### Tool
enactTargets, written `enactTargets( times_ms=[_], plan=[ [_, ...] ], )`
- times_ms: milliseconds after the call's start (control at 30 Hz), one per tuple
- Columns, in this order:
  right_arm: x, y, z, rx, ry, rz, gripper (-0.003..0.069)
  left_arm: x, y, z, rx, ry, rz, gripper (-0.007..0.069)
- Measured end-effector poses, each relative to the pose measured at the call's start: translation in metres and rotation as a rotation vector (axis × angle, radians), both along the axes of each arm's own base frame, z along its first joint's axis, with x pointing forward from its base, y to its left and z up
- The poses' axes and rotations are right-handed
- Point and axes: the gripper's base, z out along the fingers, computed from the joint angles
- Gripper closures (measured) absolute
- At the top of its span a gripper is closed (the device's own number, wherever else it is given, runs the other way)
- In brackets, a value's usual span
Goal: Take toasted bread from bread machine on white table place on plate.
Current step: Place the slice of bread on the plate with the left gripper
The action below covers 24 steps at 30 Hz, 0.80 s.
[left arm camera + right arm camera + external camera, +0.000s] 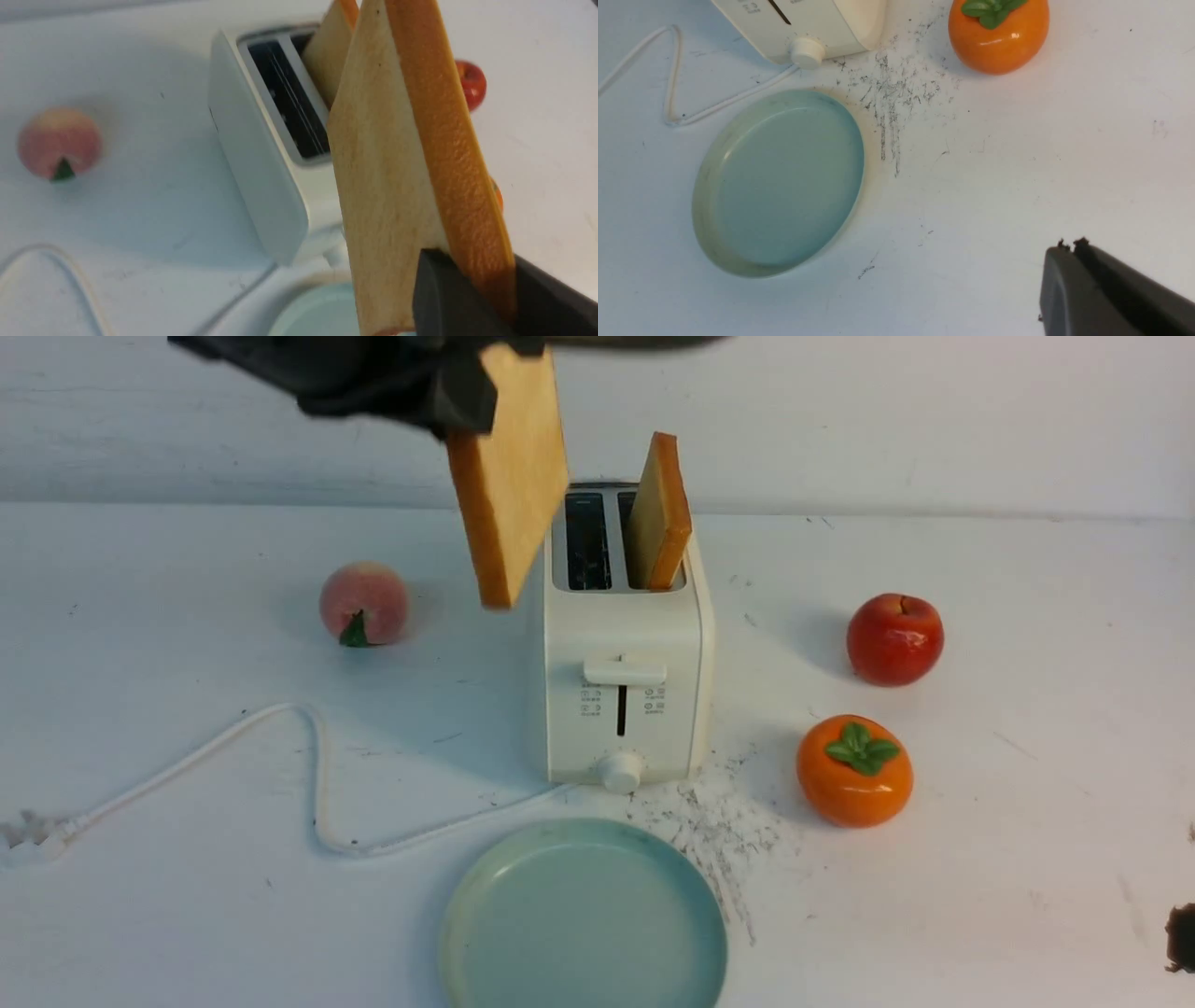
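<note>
A toaster (623, 700) stands on a scuffed white table (1046, 709), its white cord (320, 775) trailing to the left beside a pale green plate (583, 915). A peach (364, 604) sits left of the toaster; a red apple (894, 639) and an orange persimmon (854, 771) rest to its right, near dark specks (733, 840) marking the surface.

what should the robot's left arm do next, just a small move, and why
Probably carry the held bread slice toward the robot and over the plate: the left fingers grip it clear of the toaster, and the plate is bare.
</note>
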Motion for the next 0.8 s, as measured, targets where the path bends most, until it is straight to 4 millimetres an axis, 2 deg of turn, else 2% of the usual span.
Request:
enactTargets(
  times_ms=[33,167,200,233,333,467,800],
  plan=[
    [0.000,0.000,0.000,0.000,0.000,0.000,0.0643,-0.002,0.000,-0.005,-0.008,0.015,-0.003,0.0534],
    [0.000,0.000,0.000,0.000,0.000,0.000,0.0637,-0.020,0.000,-0.079,-0.113,0.146,0.005,0.0534],
    [0.000,0.000,0.000,0.000,0.000,0.000,0.0637,-0.020,0.000,-0.077,-0.126,0.139,0.005,0.0534],
    [0.000,0.000,0.000,0.000,0.000,0.000,0.0636,-0.025,-0.002,-0.110,-0.169,0.214,0.020,0.0534],
    [0.000,0.000,0.000,0.000,0.000,0.000,0.0635,-0.033,-0.002,-0.154,-0.217,0.294,0.035,0.0534],
    [0.000,0.000,0.000,0.000,0.000,0.000,0.0635,-0.038,-0.002,-0.181,-0.260,0.319,0.034,0.0534],
    [0.002,-0.001,0.001,0.001,-0.022,-0.012,0.0627,-0.026,-0.017,-0.194,-0.357,0.289,-0.035,0.0534]
  ],
)
